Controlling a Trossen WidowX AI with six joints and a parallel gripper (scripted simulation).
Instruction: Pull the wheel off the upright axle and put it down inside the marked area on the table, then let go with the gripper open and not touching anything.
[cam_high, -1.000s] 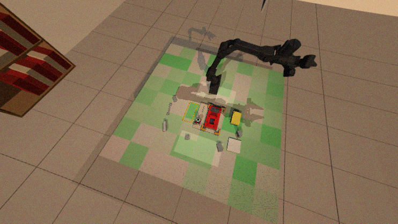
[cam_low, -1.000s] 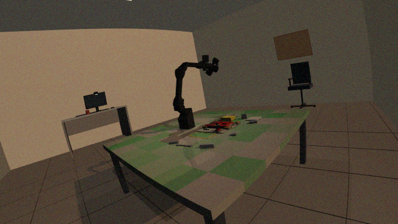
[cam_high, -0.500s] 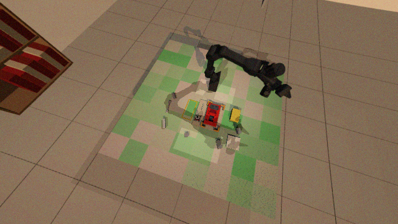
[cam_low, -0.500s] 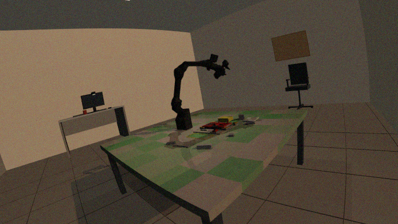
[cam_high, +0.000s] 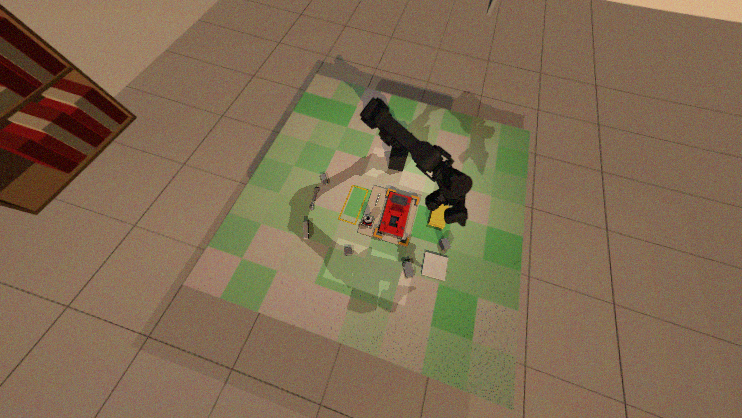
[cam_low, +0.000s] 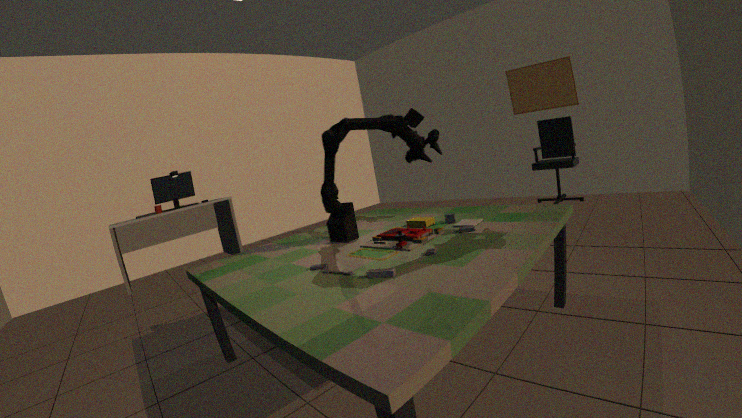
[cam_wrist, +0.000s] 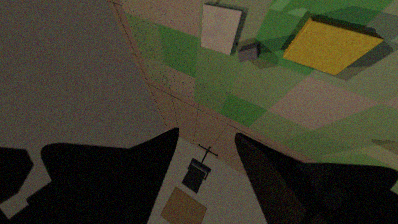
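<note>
Black parallel-jaw gripper raised high above green-checkered table, fingers partly spread, holding nothing. Small grey wheel seated on upright axle, well below and apart, beside orange-outlined marked area.

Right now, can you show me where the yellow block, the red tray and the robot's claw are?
yellow block (cam_wrist: 330, 46), wrist view, on its flat top face.
red tray (cam_high: 395, 213), top view, on its red middle.
claw (cam_low: 429, 146), exterior view, between its open fingertips, high above the table.
</note>
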